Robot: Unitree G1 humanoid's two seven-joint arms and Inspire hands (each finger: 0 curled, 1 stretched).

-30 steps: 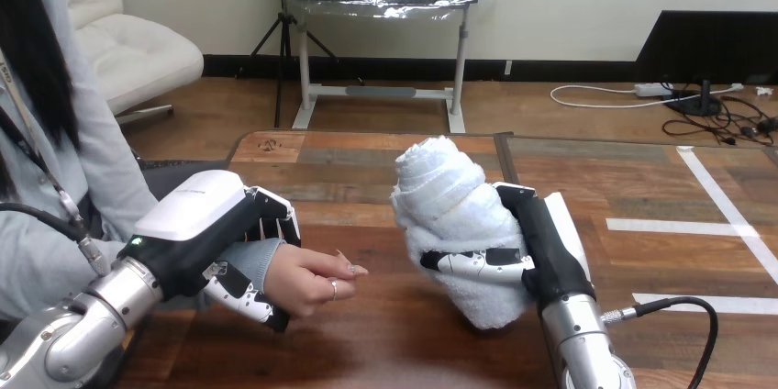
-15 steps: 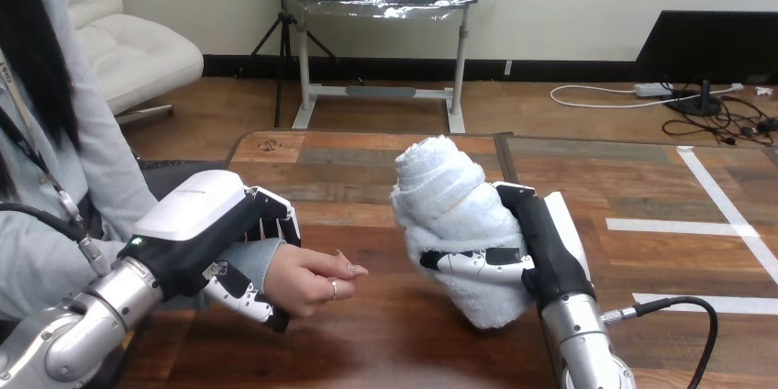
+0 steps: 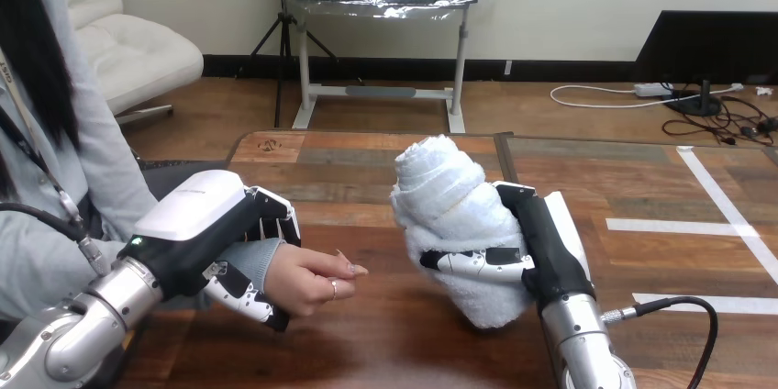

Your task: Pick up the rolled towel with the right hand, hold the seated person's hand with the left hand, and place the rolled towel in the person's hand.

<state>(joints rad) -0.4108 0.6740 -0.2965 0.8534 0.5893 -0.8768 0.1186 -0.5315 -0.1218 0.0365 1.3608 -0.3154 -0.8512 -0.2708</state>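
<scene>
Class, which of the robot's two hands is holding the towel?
The right hand, curled round the rolled towel; the left hand clasps the person's wrist instead.

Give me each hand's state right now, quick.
Left hand: closed, fingers curled round the person's wrist.
Right hand: closed, holding the rolled towel.

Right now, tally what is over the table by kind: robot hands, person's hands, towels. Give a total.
Robot hands: 2, the left hand curled round the person's wrist, the right hand gripping the rolled towel.
Person's hands: 1, the person's hand.
Towels: 1, white and rolled.
Total: 4.
</scene>
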